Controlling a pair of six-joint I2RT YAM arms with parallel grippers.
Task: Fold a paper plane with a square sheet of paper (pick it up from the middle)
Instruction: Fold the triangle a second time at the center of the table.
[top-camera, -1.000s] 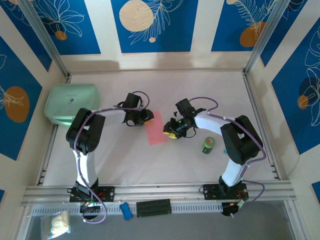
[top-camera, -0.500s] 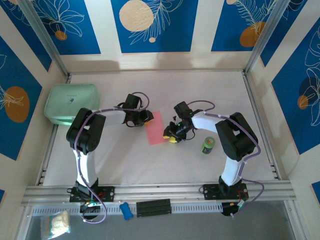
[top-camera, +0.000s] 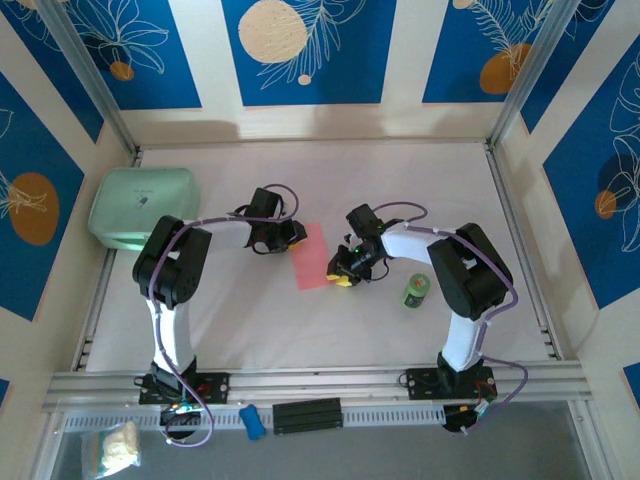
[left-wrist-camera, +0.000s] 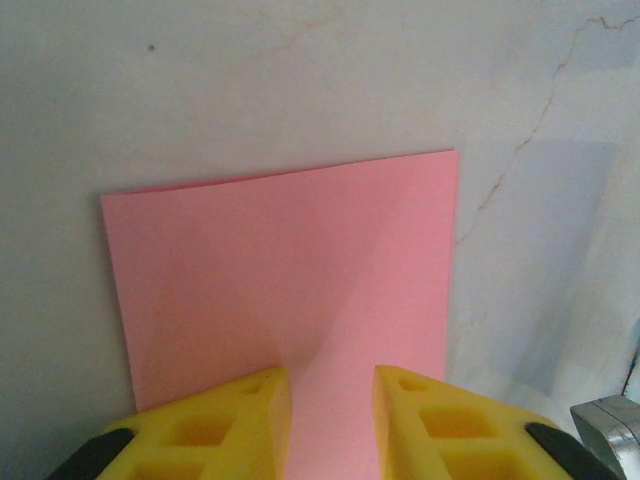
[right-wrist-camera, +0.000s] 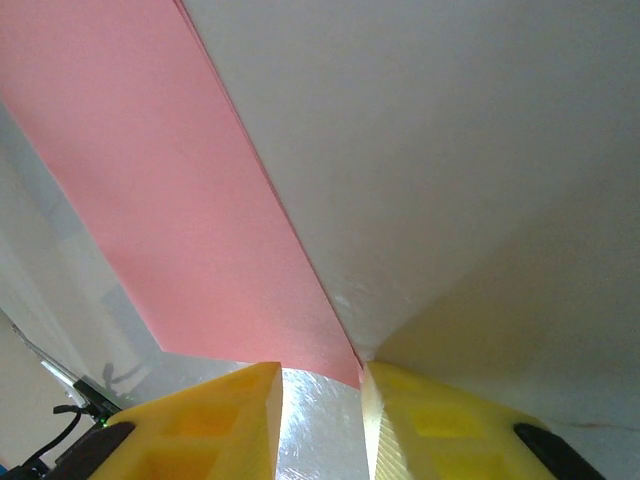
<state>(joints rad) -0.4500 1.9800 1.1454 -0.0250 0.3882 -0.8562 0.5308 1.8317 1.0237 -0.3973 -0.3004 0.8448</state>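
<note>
Left hand (top-camera: 293, 236) is sitting at the 10 o'clock edge of the sheet (top-camera: 313, 256) in the top view, while right hand (top-camera: 342, 276) is touching its 4 o'clock corner. The pink sheet is lying flat near the middle of the worktop (top-camera: 300, 330), looking oblong rather than square.

From the left wrist, the yellow fingers (left-wrist-camera: 215, 425) are standing a little apart at 6 o'clock, straddling the sheet's near edge. The paper is humping up faintly between them; whether they are pinching it I cannot tell.

From the right wrist, the fingers (right-wrist-camera: 200, 425) are likewise narrowly parted. The sheet's corner is reaching into the gap at 6 o'clock, not visibly clamped. That edge is looking doubled, so one half-fold is probably done. Nose and wings are all waiting to be folded, so most of the work is lying ahead.
</note>
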